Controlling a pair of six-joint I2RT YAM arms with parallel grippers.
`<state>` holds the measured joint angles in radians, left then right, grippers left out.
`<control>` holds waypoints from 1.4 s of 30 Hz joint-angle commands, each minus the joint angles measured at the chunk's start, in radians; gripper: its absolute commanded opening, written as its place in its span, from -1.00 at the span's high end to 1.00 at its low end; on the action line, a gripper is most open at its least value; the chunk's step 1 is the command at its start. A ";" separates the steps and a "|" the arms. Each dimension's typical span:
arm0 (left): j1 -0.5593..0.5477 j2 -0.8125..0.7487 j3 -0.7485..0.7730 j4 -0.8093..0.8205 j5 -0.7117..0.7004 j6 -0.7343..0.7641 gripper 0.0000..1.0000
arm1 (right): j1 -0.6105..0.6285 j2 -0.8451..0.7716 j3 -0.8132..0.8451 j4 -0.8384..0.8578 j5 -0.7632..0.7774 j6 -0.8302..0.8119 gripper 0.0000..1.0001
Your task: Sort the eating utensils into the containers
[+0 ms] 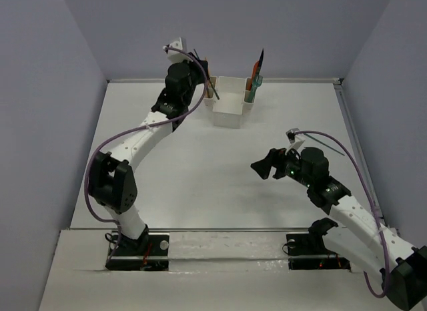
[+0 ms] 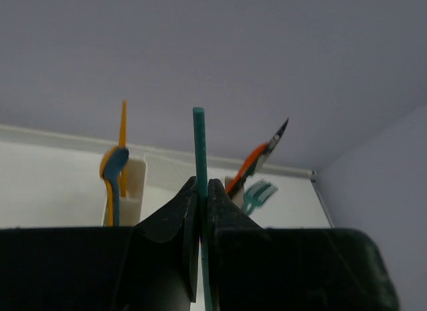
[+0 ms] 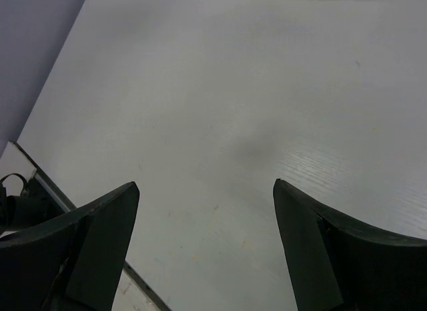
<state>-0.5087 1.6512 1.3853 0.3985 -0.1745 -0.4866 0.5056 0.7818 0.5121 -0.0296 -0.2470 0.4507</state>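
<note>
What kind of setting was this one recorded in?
Likely an enclosed robot test cell, not a real kitchen: plain lilac-grey partition walls box in a white table, two white robot arms are bolted at its near edge, and a white plastic caddy stands on it.

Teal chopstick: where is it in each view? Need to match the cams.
Top: teal chopstick is a thin slanted stick by the left compartment of the caddy.
Left wrist: centre, upright, pinched in the left gripper.
Right wrist: not in it.
Shared landmark: the caddy, in the top and left wrist views only.
</note>
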 commanded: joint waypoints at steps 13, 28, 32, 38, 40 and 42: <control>0.047 0.525 0.811 -0.150 -0.273 0.336 1.00 | 0.002 -0.072 -0.069 0.063 0.015 0.029 -0.75; 0.056 0.720 0.923 -0.040 -0.273 0.416 1.00 | 0.002 -0.047 -0.073 0.077 0.011 0.028 -0.75; 0.056 0.751 0.934 -0.017 -0.258 0.411 1.00 | 0.002 -0.046 -0.076 0.082 0.011 0.029 -0.75; 0.056 0.785 0.937 0.008 -0.246 0.408 1.00 | 0.002 -0.035 -0.075 0.088 0.017 0.028 -0.75; 0.056 0.794 0.940 0.010 -0.241 0.410 1.00 | 0.002 -0.030 -0.073 0.088 0.021 0.028 -0.75; 0.056 0.803 0.937 0.013 -0.238 0.408 1.00 | 0.002 -0.032 -0.075 0.088 0.029 0.028 -0.75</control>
<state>-0.4561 2.4531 2.2707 0.3347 -0.4221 -0.0860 0.5056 0.7521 0.4419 -0.0010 -0.2314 0.4759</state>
